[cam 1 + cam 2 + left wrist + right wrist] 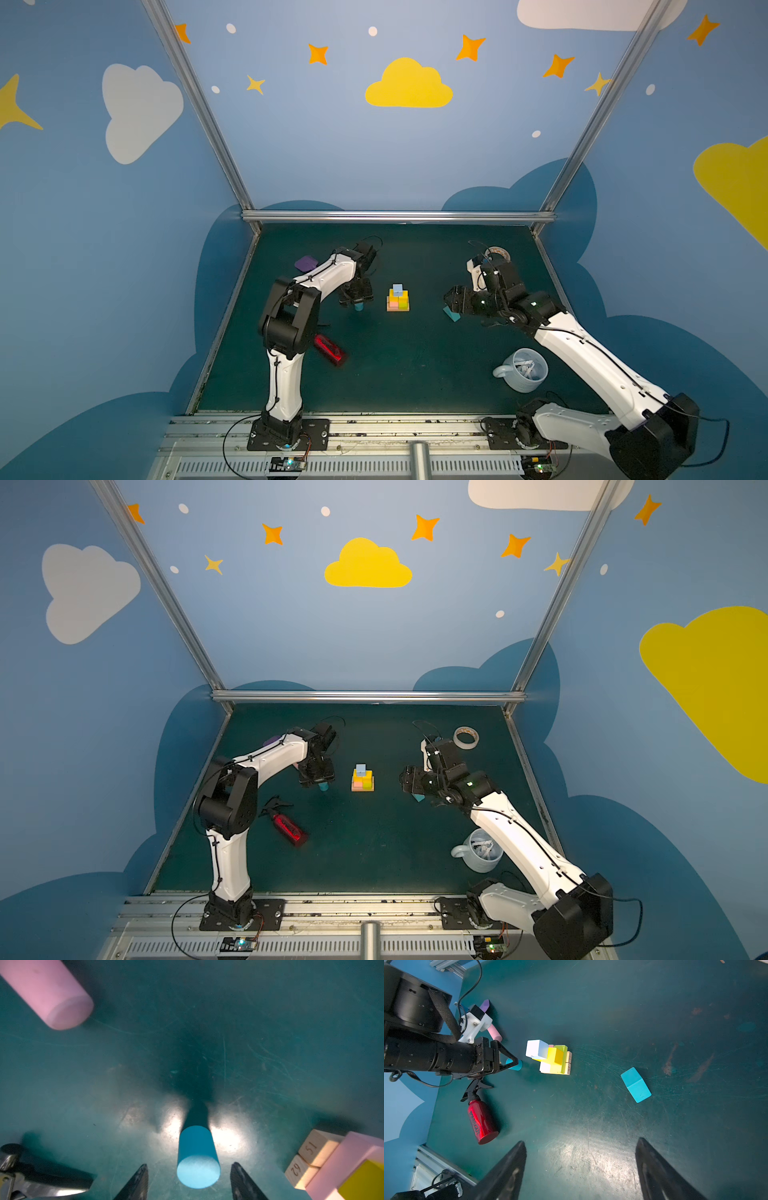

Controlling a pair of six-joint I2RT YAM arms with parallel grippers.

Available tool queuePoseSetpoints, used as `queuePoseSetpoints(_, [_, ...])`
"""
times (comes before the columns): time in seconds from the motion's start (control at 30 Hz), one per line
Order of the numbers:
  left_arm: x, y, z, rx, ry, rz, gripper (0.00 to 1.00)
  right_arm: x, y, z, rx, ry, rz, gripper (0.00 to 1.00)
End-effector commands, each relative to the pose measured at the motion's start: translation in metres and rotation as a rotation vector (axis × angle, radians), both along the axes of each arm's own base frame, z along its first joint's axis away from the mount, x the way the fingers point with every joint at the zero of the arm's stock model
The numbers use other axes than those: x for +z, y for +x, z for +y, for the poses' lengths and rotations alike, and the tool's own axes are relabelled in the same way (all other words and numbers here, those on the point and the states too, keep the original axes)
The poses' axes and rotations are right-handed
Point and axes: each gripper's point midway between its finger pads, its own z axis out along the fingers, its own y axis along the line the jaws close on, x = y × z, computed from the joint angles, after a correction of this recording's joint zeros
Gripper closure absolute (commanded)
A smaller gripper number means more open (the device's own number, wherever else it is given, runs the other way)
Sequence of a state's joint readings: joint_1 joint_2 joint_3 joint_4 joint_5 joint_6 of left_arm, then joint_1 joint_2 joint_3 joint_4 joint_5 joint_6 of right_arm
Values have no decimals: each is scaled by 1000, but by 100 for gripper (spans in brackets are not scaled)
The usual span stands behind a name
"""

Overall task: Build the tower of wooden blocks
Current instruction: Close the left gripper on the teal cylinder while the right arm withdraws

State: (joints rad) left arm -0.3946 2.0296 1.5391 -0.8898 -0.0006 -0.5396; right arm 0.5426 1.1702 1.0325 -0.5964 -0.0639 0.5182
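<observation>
Two grippers, fingers apart on both: right gripper (581, 1141) wide, empty, over the tabletop (415, 357), teal house-shape (635, 1084) lying near. Left gripper (189, 1164) straddles the upright teal cylinder (197, 1147), gap each side. Tower (398, 301) stands between them, pale-blue cube (397, 289) topmost.

Tower (398, 298) pale-blue-topped; teal cylinder (197, 1159) upright; house-shape (635, 1084) lying apart.

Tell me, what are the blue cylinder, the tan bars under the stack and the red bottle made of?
The blue cylinder: likely painted wood; flat, chalky matte colour, no glare. The tan bars: bare wood, it seems; pale unpainted ends with stamped numbers. The red bottle: glossy, with bright highlights; metal or plastic, I cannot tell.
</observation>
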Motion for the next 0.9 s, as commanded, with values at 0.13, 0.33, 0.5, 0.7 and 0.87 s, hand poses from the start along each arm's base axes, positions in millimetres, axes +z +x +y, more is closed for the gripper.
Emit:
queuePoseSetpoints(0.13, [-5,3,1,15,9,11,45,-5,4,-2,-17,2,1,19])
queuePoseSetpoints(0.33, [-5,6,1,22,11,5,49,-8,3,-5,-26,5,7,19])
queuePoseSetpoints(0.5, [-6,7,2,20,17,8,51,-10,2,-8,-34,8,9,19])
queuePoseSetpoints(0.7, [-8,5,2,22,19,16,54,-11,1,-9,-38,12,10,19])
queuePoseSetpoints(0.87, [-7,5,2,21,17,12,56,-11,1,-10,-43,17,11,19])
